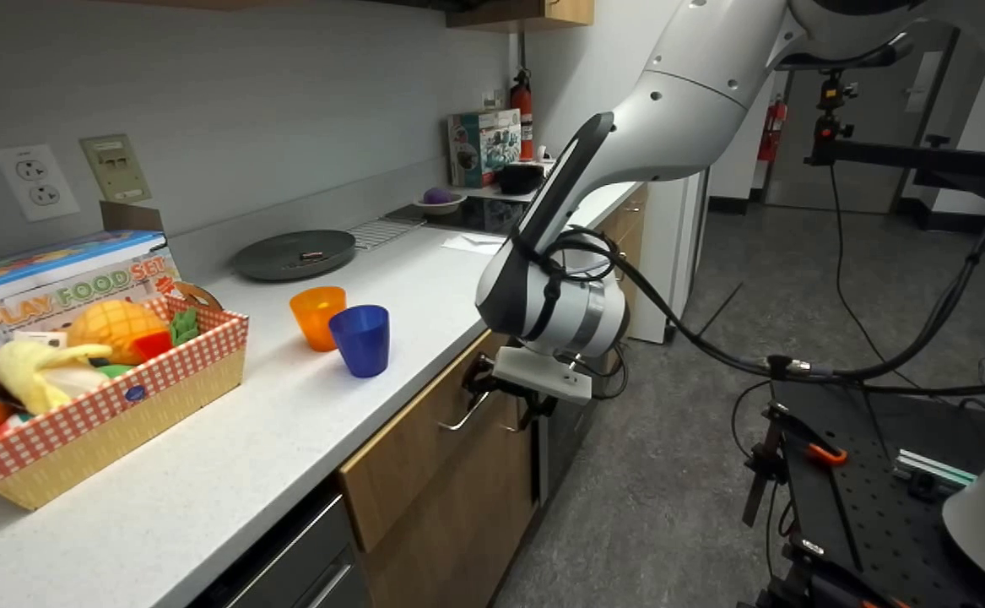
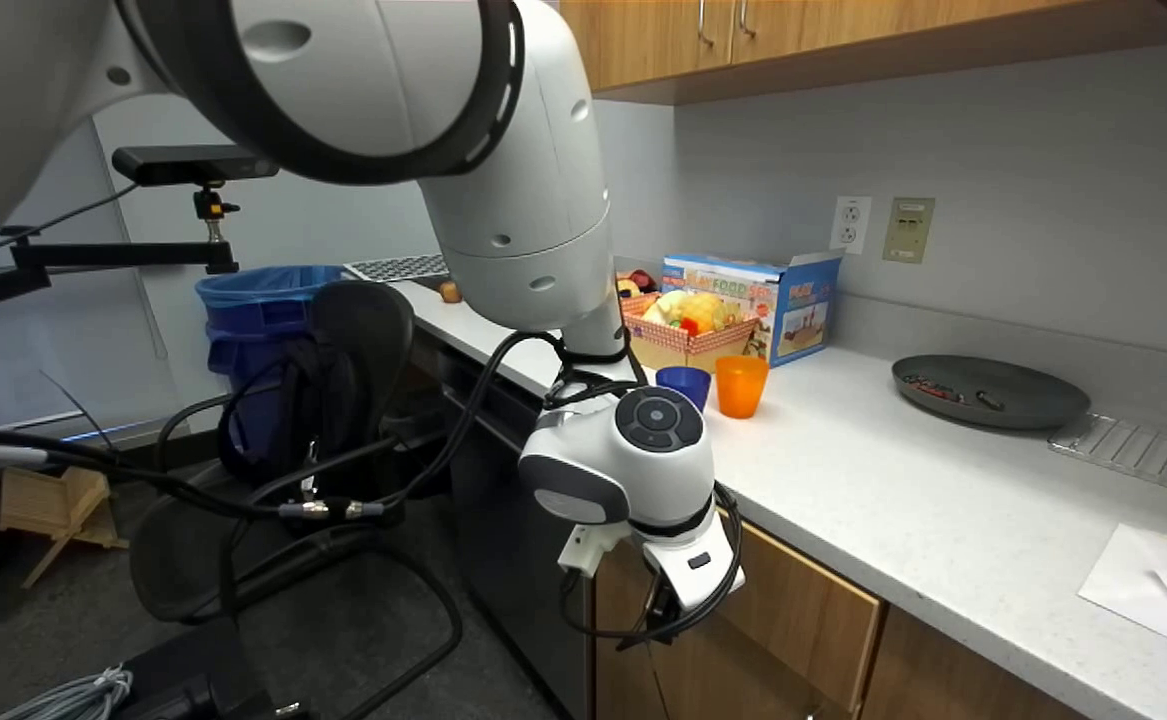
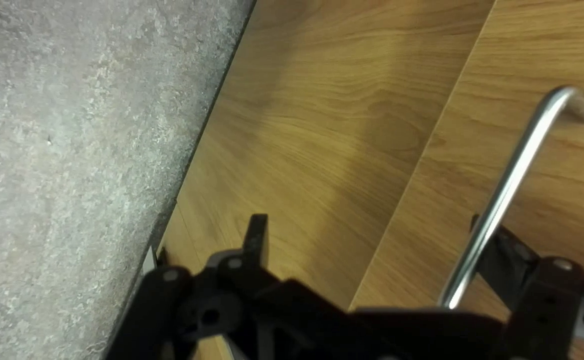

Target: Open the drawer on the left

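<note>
The drawer [image 1: 412,452] has a light-brown wood front under the counter and looks shut or nearly shut. Its front also shows in an exterior view [image 2: 808,600] and at the right of the wrist view [image 3: 537,45]. Its slim silver bar handle [image 1: 467,413] shows diagonally in the wrist view [image 3: 512,185]. My gripper [image 3: 367,220] is open at the handle, also seen in an exterior view [image 1: 505,397]. The bar passes between the fingers, close to the right finger, whose tip shows partly behind it. The left finger is apart, over the wood front below. The handle's lower end is hidden by the gripper.
A white counter [image 1: 289,456] overhangs the drawer. It bears an orange cup [image 1: 320,318], a blue cup [image 1: 362,341], a play-food basket [image 1: 129,405] and a grey pan [image 1: 294,255]. A dark grey appliance [image 1: 298,557] adjoins the drawer. Cables [image 2: 583,625] hang round the wrist.
</note>
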`<action>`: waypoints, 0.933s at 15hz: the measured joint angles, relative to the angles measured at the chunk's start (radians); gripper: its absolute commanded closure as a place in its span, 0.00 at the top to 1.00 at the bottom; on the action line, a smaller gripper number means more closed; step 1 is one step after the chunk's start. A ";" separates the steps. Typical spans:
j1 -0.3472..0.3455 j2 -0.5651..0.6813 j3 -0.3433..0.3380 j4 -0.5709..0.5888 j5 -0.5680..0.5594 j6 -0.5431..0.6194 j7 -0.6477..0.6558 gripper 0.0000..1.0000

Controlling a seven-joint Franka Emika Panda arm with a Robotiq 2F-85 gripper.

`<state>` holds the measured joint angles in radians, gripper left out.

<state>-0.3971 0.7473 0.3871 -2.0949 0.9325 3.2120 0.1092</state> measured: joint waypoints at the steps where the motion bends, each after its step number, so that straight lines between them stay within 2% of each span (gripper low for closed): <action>1: 0.006 -0.003 -0.006 -0.001 0.000 -0.005 0.003 1.00; 5: 0.016 -0.016 -0.015 -0.020 0.001 -0.004 0.007 1.00; 8: 0.003 -0.036 0.005 -0.066 0.006 0.029 0.005 1.00; 11: -0.067 -0.046 0.100 -0.137 0.003 0.143 -0.023 1.00; 14: -0.202 -0.070 0.270 -0.228 -0.051 0.305 -0.041 1.00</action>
<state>-0.5987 0.6772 0.6571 -2.3233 0.8816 3.5174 0.0687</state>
